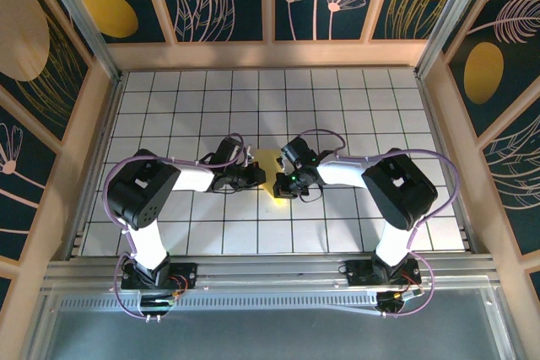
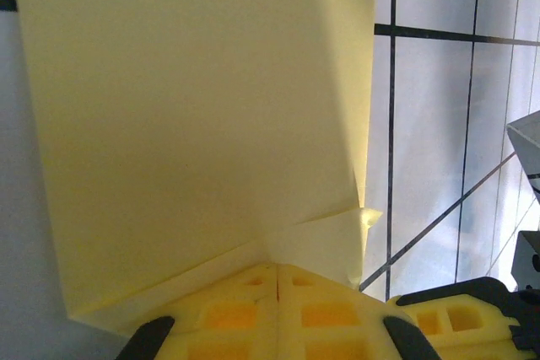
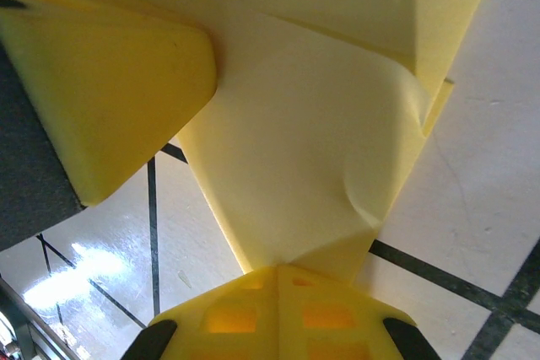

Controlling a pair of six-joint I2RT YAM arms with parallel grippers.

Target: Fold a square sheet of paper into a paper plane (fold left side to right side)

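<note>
The pale yellow sheet of paper (image 1: 268,162), folded into layers, sits mid-table between my two grippers. The left gripper (image 1: 257,176) reaches it from the left and the right gripper (image 1: 283,183) from the right, their tips almost meeting. In the left wrist view the paper (image 2: 194,124) spreads wide, and its creases run into the closed seam of the left gripper (image 2: 278,265). In the right wrist view the paper (image 3: 304,149) narrows down into the shut right gripper (image 3: 277,267), with a dent near its right edge. A left finger (image 3: 118,82) lies against the paper's upper left.
The white grid tabletop (image 1: 354,107) stretches around the grippers. Wooden frame walls (image 1: 270,55) with dark floral panels close the back and both sides. A metal rail (image 1: 270,271) runs along the near edge by the arm bases. Part of the right gripper (image 2: 456,314) shows beside the left fingers.
</note>
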